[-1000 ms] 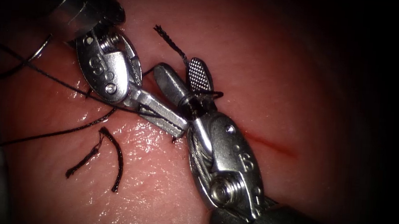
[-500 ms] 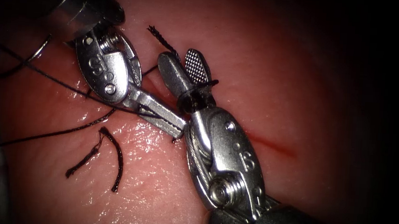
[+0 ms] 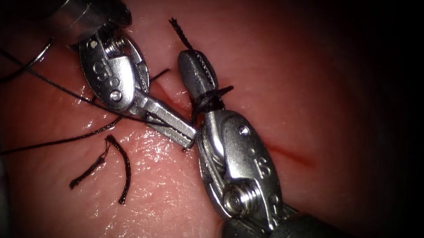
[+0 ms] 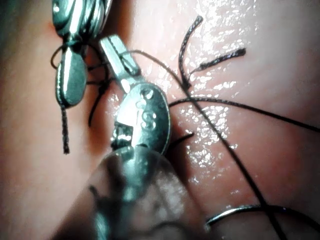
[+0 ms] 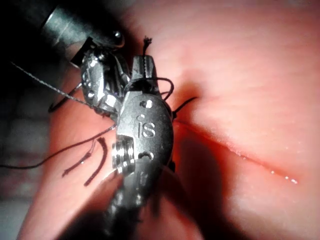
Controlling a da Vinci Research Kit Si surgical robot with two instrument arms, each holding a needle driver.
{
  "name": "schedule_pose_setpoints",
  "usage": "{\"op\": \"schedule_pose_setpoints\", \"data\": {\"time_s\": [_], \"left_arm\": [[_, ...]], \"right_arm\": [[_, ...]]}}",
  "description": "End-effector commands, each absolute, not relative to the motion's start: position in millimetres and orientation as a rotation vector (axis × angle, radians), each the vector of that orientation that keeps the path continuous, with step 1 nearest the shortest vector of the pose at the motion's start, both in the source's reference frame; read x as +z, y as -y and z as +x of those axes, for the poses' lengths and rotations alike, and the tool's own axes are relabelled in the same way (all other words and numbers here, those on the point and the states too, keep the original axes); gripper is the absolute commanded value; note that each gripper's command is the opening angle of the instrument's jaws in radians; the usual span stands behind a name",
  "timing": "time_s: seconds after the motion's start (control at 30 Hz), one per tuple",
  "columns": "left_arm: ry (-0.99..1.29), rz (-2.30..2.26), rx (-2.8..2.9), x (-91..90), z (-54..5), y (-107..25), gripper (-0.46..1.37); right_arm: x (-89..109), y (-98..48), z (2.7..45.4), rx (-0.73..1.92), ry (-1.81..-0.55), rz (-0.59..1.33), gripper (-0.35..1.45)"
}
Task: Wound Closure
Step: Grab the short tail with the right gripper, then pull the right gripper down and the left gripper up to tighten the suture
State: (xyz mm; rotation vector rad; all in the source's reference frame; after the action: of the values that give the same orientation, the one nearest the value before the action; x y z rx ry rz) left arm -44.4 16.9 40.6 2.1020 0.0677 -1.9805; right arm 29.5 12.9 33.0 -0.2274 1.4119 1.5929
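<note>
A: Right tool, what's it got?
B: Jaws together, clamped on the frayed short thread end. The tuft sticks out past the tip, up and to the left. Thread's also wrapped in dark loops round the tool's neck, just below the jaws. In the right wrist view the same tool shows jaws closed, with the end poking out of the tip.
A: Was it closed a sec ago?
B: No. 1 s ago the jaws stood apart w/ the ribbed pad showing, thread end lying between them. Now closed on it.
A: Left tool?
B: Jaws together, tip right by the right tool's wrist, over the cut. A thread strand runs along it to the jaws; looks pinched there, but I can't say for sure. Left wrist view shows its jaws closed too.
A: Needle?
B: Lying on the tissue at far left, well apart from both tools, held by neither. Only a thin silver arc is seen, beside the left tool's shaft. Left wrist view has the curve flat on the surface, thread crossing it. Doesn't look stuck in the tissue.
A: Anything else lying about?
B: A loose cut piece of thread, bent like a hook, left of the cut below the left tool. Cut's red line runs out to the right of the right tool.
</note>
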Motion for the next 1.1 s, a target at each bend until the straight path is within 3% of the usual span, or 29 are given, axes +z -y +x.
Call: {"op": "schedule_pose_setpoints", "data": {"time_s": [0.03, 1.1], "left_arm": [[-0.07, 2.099, -1.978, 40.6, -44.4, -16.9, -0.35], [-0.05, 2.106, -2.166, 43.5, -43.1, -29.5, -0.35]], "right_arm": [[32.9, -12.9, 29.5, 1.606, -1.407, -0.219, -0.35], [33.5, -8.9, 26.1, 1.586, -1.305, -0.123, -0.35]]}}
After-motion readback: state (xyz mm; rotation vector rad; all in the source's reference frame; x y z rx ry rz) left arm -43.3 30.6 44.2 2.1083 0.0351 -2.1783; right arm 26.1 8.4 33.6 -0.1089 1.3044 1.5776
